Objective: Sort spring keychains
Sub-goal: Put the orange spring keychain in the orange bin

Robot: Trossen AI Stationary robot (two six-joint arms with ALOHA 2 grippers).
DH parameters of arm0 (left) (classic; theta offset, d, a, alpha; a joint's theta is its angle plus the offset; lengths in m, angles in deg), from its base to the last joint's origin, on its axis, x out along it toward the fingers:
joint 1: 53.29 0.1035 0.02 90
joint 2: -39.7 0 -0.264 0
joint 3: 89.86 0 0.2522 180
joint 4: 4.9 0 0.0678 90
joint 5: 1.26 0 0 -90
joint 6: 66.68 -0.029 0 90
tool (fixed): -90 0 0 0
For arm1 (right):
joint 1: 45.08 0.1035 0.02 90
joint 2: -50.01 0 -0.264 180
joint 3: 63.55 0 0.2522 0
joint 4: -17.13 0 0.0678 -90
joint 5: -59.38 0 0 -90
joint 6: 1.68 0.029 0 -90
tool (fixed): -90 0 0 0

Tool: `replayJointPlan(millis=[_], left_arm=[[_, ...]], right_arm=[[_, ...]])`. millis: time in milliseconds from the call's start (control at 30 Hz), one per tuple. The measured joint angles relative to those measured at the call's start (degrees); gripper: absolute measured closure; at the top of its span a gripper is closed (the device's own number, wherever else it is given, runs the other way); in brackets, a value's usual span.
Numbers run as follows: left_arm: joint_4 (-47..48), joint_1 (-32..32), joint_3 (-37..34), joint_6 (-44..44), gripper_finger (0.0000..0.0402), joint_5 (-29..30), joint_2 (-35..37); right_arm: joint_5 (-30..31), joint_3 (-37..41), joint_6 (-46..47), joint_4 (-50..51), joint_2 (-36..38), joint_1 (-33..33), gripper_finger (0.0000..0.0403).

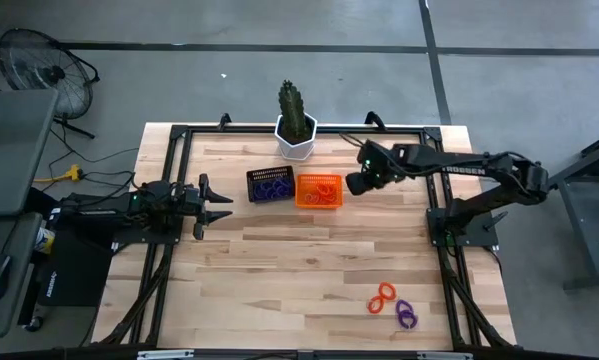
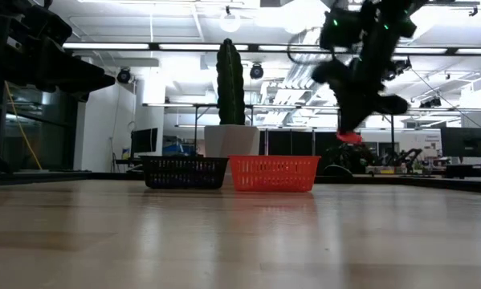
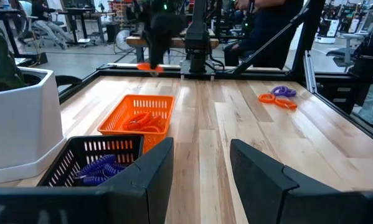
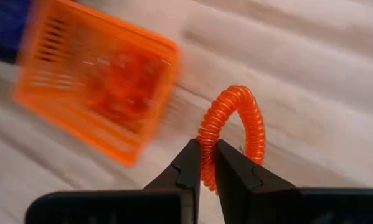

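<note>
One orange keychain (image 4: 231,134) pinched in your right gripper (image 4: 207,163) beside orange basket (image 1: 319,190); light, springy coil, grip single strand; left gripper (image 1: 217,205) apart, idle.

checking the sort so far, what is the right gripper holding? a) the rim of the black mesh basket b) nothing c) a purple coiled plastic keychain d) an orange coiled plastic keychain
d: in the right wrist view the right gripper is shut on an orange coiled plastic keychain, hanging in the air beside the orange mesh basket.
</note>
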Motion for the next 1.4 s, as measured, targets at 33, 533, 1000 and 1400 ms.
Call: replayJointPlan(millis=[33,533,1000,1400], left_arm=[[0.02,0.0,0.0,0.02,0.0245,0.0,0.0],[0.0,0.0,-0.02,0.01,0.0245,0.0,0.0],[0.0,0.01,-0.01,0.0,0.0245,0.0,0.0],[0.0,0.0,-0.02,0.0,0.0245,0.0,0.0]], right_arm=[[-0.03,-1.56,-1.37,0.18,-0.34,0.22,0.0374],[-3.25,-28.26,-17.86,11.78,-20.79,8.24,0.0373],[-3.0,-32.03,-5.02,7.07,-34.36,7.72,0.0363],[1.9,-32.06,9.96,-0.06,-34.9,7.38,0.0356]])
